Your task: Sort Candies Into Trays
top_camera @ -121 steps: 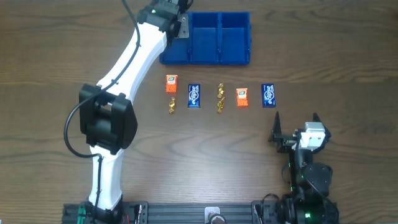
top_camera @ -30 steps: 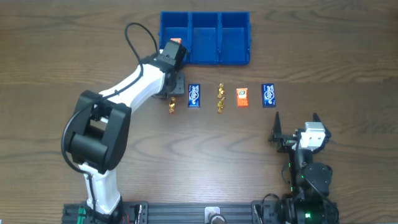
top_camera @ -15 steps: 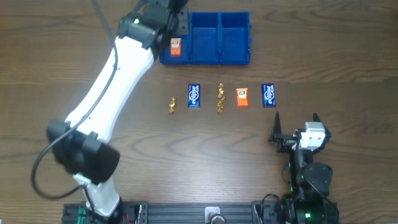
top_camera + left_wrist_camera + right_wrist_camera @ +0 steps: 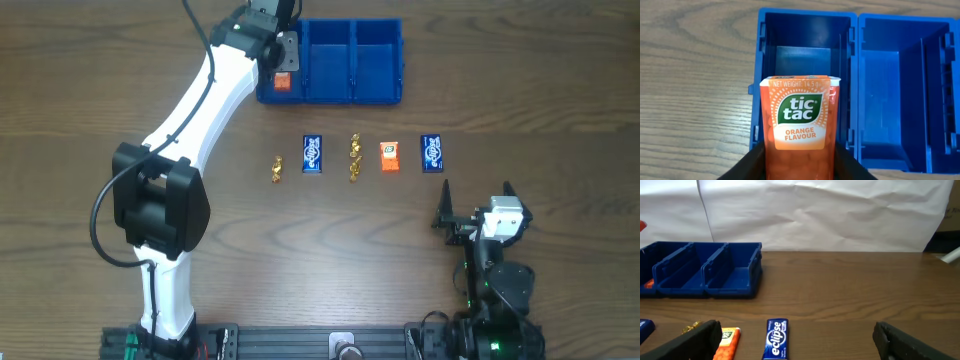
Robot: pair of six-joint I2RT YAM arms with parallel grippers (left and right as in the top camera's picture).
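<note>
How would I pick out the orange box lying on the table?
Find the blue three-compartment tray at the far side of the table; a row of candies lies just in front of it. The orange box sits second from the right, between the gold-wrapped candies and the last blue pack. It is the row's only orange item.

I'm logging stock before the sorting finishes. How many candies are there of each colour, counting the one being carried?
Orange box: 3, one on the table, one in the tray, one held in the left gripper
Blue pack: 2
Gold candy: 3
Total: 8
</note>
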